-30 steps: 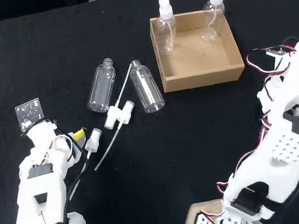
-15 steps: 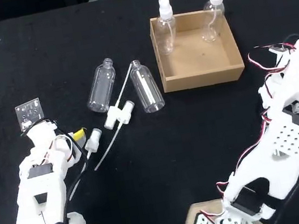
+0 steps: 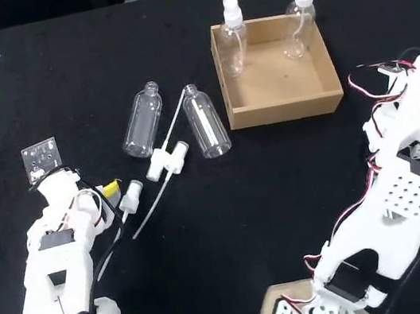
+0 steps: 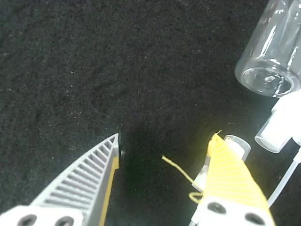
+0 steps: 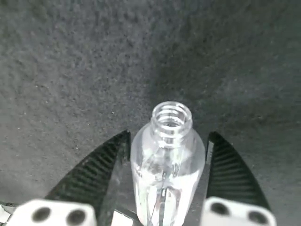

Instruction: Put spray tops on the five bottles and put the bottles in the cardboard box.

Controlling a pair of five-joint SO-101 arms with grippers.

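Slight drift of right arm (image 3: 413, 163), else unchanged. Right tool (image 5: 168, 136) part open around open bottle (image 5: 167, 162); left tool (image 4: 166, 137) apart beside loose spray top (image 4: 236, 143). Two capped bottles (image 3: 232, 36) in box (image 3: 286, 104), two bare bottles (image 3: 142, 121) on tabletop (image 3: 58, 69); three left to cap.

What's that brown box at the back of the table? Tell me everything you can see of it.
The cardboard box is shallow, square and open-topped, of plain brown card, lying flat on the black table. Two clear bottles with white spray tops stand upright inside, one in each far corner; the remaining floor is bare. Nothing else touches it.
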